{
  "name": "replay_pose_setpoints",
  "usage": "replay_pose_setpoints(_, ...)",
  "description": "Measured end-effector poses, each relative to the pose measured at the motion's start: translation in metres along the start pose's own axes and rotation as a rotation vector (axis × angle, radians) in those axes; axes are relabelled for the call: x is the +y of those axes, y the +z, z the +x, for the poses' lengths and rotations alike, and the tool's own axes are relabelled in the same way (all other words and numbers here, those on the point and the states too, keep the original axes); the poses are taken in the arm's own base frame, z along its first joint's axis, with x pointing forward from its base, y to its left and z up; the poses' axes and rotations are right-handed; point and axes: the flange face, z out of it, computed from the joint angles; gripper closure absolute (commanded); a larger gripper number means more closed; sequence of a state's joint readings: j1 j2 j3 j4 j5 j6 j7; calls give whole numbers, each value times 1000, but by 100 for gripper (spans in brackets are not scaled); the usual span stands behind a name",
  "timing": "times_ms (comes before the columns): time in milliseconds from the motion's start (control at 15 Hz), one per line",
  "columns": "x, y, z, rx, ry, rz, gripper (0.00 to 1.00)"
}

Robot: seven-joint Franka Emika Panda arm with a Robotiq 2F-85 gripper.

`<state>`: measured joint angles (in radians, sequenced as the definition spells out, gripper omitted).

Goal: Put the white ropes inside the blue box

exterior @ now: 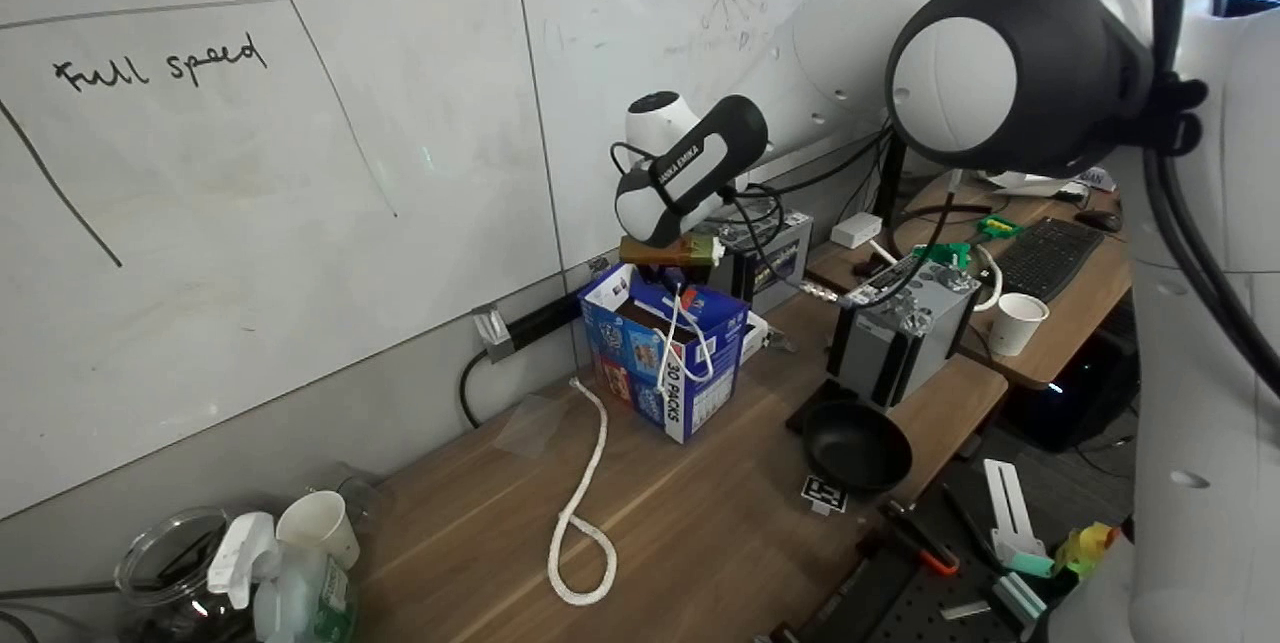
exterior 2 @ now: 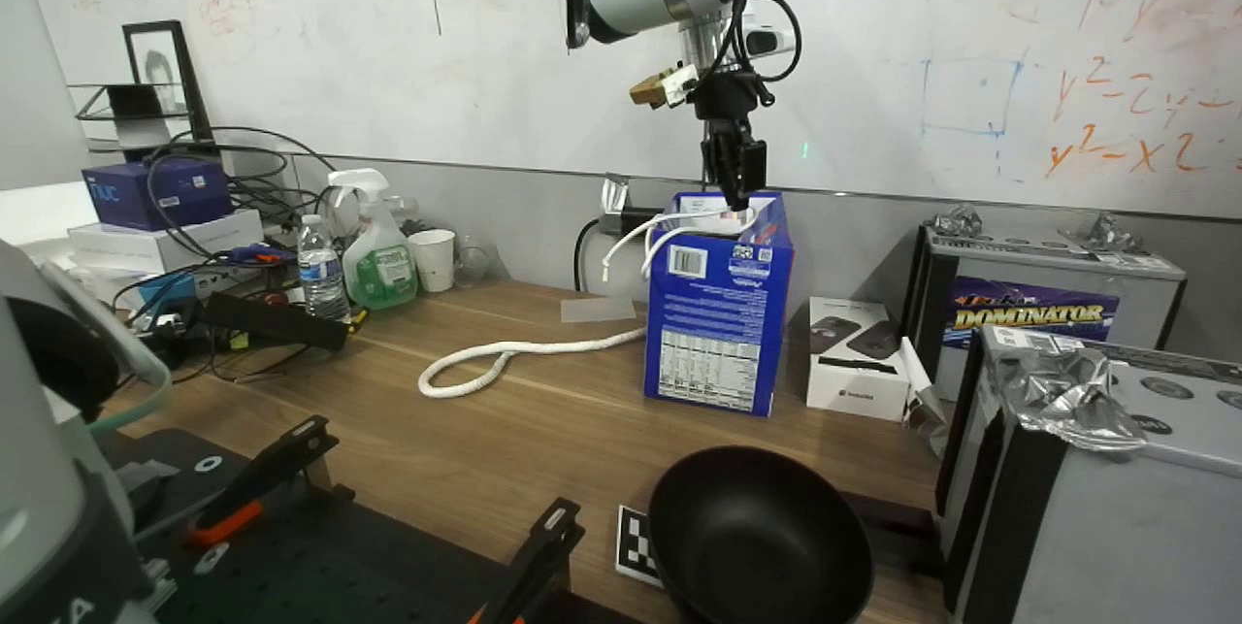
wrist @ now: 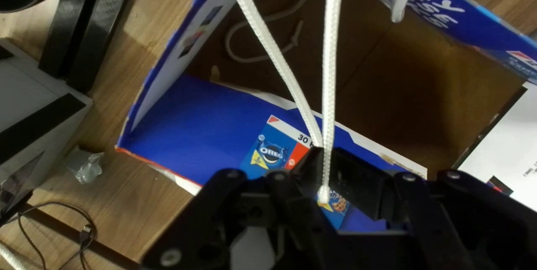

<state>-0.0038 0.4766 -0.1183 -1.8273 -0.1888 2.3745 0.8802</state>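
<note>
The blue box (exterior: pixel 715 363) stands open-topped on the table by the wall; it shows also in an exterior view (exterior 2: pixel 718 313) and in the wrist view (wrist: pixel 180 114). My gripper (exterior 2: pixel 737 197) is at the box's opening, and its fingers (wrist: pixel 319 156) are closed on a thin white rope (wrist: pixel 330 51). This rope's strands hang from the fingers across the opening and over the box's outer side in an exterior view (exterior 2: pixel 670 234). Another thin white rope (wrist: pixel 254 59) lies inside the box. A thicker white rope (exterior: pixel 585 488) (exterior 2: pixel 553 346) lies looped on the table beside the box.
A black pan (exterior 2: pixel 757 537) and grey electronic units (exterior 2: pixel 1096 498) stand near the box. A white phone carton (exterior 2: pixel 859 381) is beside it. A spray bottle (exterior 2: pixel 380 255) and paper cup (exterior 2: pixel 433 260) stand along the wall. The whiteboard wall (exterior: pixel 400 173) is behind.
</note>
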Motion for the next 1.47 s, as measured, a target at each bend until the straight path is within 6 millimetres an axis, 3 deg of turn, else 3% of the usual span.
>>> replay_pose_setpoints(67,-1,2,0,-7,-5,2,62)
replay_pose_setpoints(200,-2,6,0,-17,-18,6,56)
replay_pose_setpoints(667,-4,6,3,-33,-43,15,3)
replay_pose_setpoints(1067,-4,-9,-3,-40,-57,9,0)
replay_pose_setpoints(1267,-2,-30,-27,-56,-86,1,0)
replay_pose_setpoints(1467,8,-54,-65,-80,-132,-12,0)
